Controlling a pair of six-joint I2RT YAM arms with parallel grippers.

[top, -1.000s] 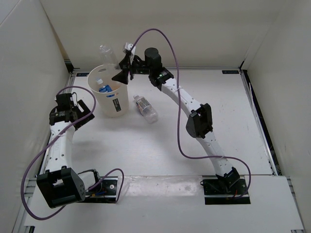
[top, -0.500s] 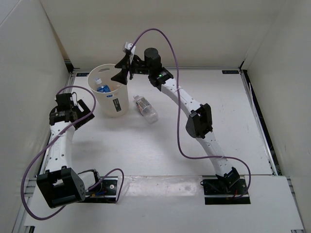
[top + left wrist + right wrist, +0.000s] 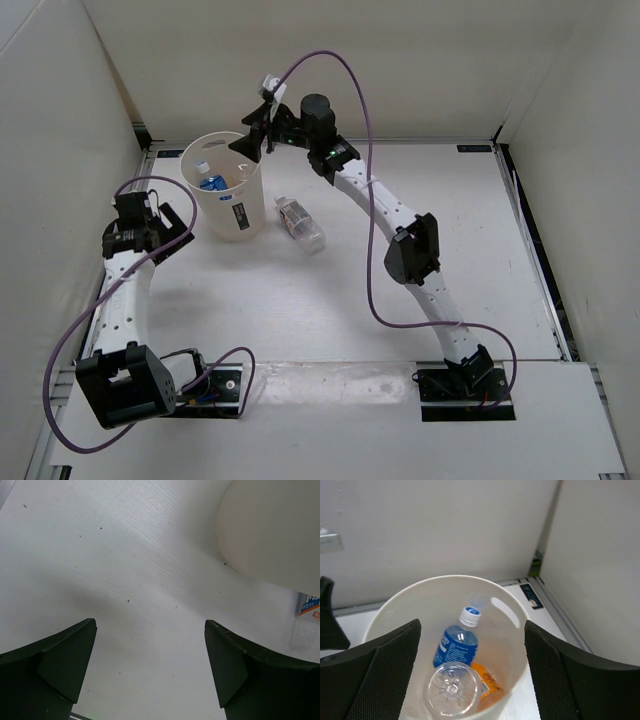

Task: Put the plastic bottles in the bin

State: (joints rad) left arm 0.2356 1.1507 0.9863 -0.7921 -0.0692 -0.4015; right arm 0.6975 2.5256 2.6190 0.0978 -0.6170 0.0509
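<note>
The cream-white bin [image 3: 238,215] stands at the back left. In the right wrist view the bin [image 3: 385,615] holds a clear bottle with a blue label [image 3: 455,647], an orange bottle [image 3: 489,682] and a clear bottle [image 3: 452,690] seen bottom up. The blue-label bottle [image 3: 210,183] also shows from the top. One clear bottle with a pale label [image 3: 300,223] lies on the table right of the bin. My right gripper [image 3: 250,133] [image 3: 472,625] is open and empty above the bin's far rim. My left gripper [image 3: 170,237] [image 3: 150,622] is open and empty, low over the table left of the bin [image 3: 270,530].
White walls enclose the table on the left, back and right. A purple cable loops over the right arm [image 3: 400,230] above the bin. The lying bottle's edge [image 3: 305,620] shows past the bin in the left wrist view.
One second ago my right gripper held a clear bottle above the bin. It has let go, the bottle now lies in the bin, and the gripper has risen slightly. The left arm has not moved.
</note>
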